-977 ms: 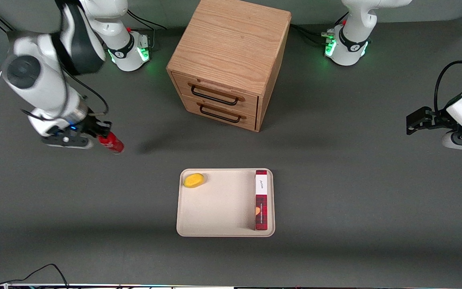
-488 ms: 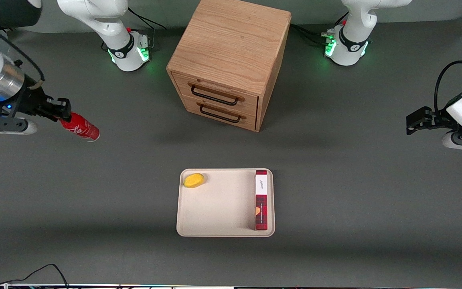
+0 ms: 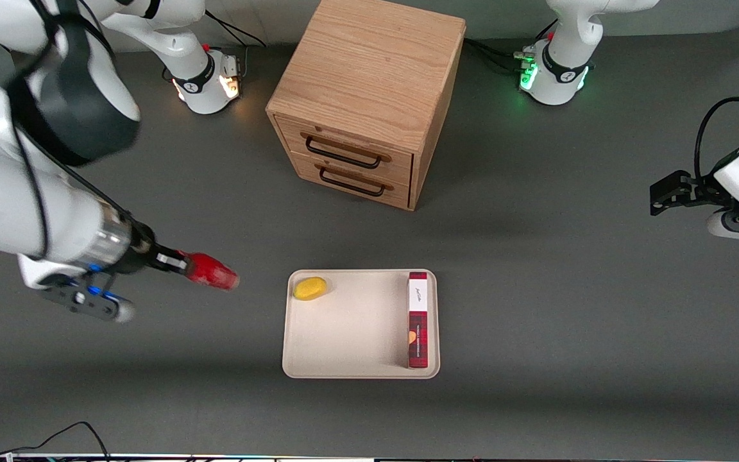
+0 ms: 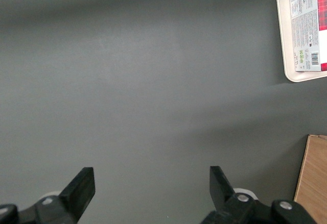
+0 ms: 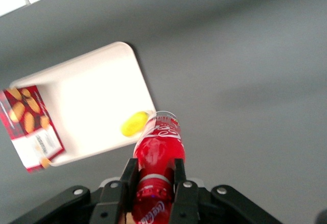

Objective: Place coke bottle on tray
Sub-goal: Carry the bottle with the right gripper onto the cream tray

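End effector (image 3: pixel 180 264), clamped on coke bottle (image 3: pixel 212 272), swings in from worktop edge, now just beside tray (image 3: pixel 350 369) w/ lemon (image 3: pixel 310 288) — drop's close.

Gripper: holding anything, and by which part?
The gripper holds the coke bottle, fingers clamped at its neck end, in the air beside the tray.

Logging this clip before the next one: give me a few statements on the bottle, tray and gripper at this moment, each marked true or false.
1. The gripper is shut on the coke bottle. True.
2. The coke bottle stands on the tray. False: it is held in the air, beside the tray toward the working arm's end.
3. A yellow object lies in the tray. True.
4. The red plaid box lies on the table outside the tray. False: it is in the tray.
5. Both cabinet drawers are closed. True.
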Robot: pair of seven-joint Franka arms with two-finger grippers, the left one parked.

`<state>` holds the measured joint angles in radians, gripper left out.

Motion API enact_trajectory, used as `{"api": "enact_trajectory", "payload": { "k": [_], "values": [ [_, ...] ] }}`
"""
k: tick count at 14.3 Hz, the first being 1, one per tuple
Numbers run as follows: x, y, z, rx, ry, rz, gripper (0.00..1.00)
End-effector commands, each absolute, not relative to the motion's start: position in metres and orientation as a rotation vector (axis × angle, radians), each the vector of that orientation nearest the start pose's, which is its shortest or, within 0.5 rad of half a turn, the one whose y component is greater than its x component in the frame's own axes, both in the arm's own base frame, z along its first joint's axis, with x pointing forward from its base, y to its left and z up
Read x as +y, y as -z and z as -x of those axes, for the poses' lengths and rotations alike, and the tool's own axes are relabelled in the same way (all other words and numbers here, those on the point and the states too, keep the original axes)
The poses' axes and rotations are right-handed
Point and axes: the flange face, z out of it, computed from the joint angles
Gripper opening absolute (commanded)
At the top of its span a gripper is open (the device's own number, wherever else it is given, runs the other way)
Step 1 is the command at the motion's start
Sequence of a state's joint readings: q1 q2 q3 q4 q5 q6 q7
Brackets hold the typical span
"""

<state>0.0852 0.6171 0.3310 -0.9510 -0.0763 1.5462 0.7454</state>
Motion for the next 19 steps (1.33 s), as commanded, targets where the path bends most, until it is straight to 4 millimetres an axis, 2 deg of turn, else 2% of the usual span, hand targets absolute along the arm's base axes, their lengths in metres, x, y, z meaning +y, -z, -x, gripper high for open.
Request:
{"api": "enact_trajectory", "payload": {
  "k": [1, 4, 5, 7, 10, 13, 16, 18, 19],
  "values": [
    [0.231, -0.494, -0.713, 0.752, -0.03, 2.894, 0.0],
    [0.266, -0.433, -0.728, 0.867, 0.075, 2.905, 0.0],
    [0.273, -0.416, -0.732, 0.9, 0.107, 2.901, 0.0],
    [0.284, -0.392, -0.738, 0.925, 0.144, 2.878, 0.0],
    [0.291, -0.361, -0.745, 0.974, 0.161, 2.83, 0.0],
    [0.3, -0.338, -0.745, 0.948, 0.189, 2.86, 0.0],
    [0.301, -0.33, -0.746, 0.941, 0.19, 2.848, 0.0],
    [0.299, -0.332, -0.747, 0.933, 0.189, 2.855, 0.99],
    [0.297, -0.336, -0.746, 0.934, 0.183, 2.858, 1.0]
  ]
}}
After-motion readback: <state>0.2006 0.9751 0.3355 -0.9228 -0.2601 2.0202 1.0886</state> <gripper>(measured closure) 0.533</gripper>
